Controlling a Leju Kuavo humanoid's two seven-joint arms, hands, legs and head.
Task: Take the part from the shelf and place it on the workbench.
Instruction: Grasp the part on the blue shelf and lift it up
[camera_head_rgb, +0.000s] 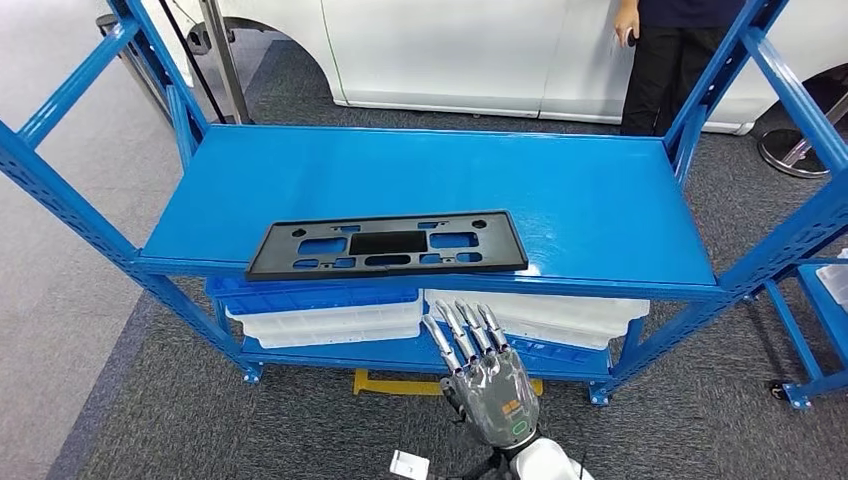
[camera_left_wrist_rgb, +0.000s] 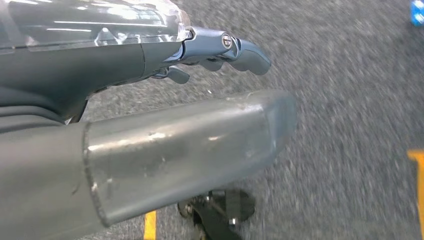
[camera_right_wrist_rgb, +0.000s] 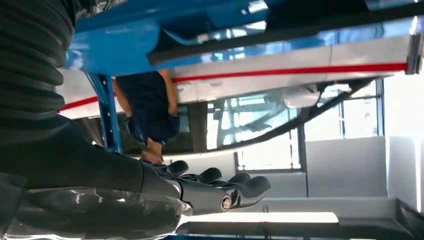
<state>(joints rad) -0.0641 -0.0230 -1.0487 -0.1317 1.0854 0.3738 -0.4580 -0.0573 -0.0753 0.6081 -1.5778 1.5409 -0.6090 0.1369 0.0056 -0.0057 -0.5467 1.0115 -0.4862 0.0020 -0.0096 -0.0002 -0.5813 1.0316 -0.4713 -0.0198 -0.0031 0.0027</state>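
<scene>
The part is a flat black plate with several cut-outs, lying along the front edge of the blue shelf's top deck. My right hand is raised in front of the shelf, below the part's right half and apart from it, fingers stretched out towards it and holding nothing. From the right wrist, the fingers are extended in front of the blue shelf. My left hand hangs over grey carpet, thumb straight, with nothing in it.
White and blue trays sit on the lower shelf deck. A person stands behind the shelf by a white car body. Another blue rack stands at the right. A yellow mark crosses the carpet.
</scene>
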